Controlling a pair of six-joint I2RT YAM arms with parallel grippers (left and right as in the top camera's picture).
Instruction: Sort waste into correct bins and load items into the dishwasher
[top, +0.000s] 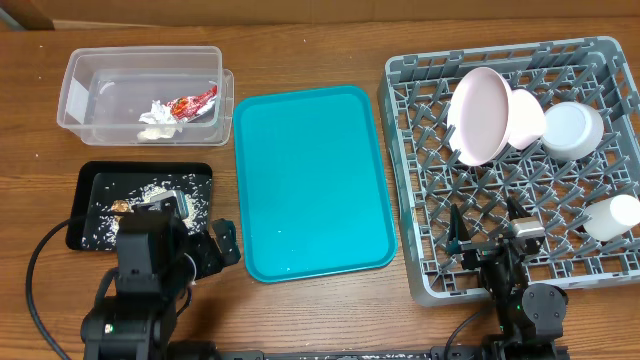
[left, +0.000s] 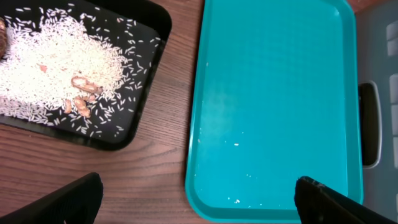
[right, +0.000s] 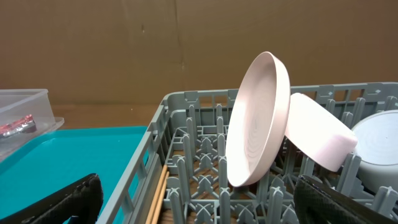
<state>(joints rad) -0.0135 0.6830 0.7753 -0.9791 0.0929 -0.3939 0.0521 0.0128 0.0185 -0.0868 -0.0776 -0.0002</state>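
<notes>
**Inspection: waste in bins, dishes in rack, both claws empty**

Overhead view. A clear tub (top: 78, 95) is found at the far left of the tabletop (top: 300, 320). A red-and-white wrapper (top: 193, 103) and a white tissue (top: 158, 116) are seen lying inside it. Just in front of the tub, a black tray (top: 84, 185) is noted, with rice (top: 150, 190) scattered over it and a brown scrap (top: 120, 206) in its left half. A teal tray (top: 310, 180) is placed in the middle. At the right, a grey dish rack (top: 420, 230) is loaded with a pink plate (top: 478, 115) set on edge, a pink bowl (top: 525, 118) leaning against it, a pale bowl (top: 572, 128) just beside that, and a white cup (top: 612, 216) near the right edge.

Left wrist view. The left claw (left: 198, 182) is seen spread wide above the gap between the black and teal trays, and nothing is gripped. Rice and small brown bits are seen on the black tray at the upper left. A few grains are noted on the teal tray.

Right wrist view. The right claw (right: 198, 182) is likewise opened wide over the rack's near left corner, and nothing is held. Chopsticks (right: 158, 193) are observed lying along the rack's left wall. The plate and pink bowl are seen touching.
</notes>
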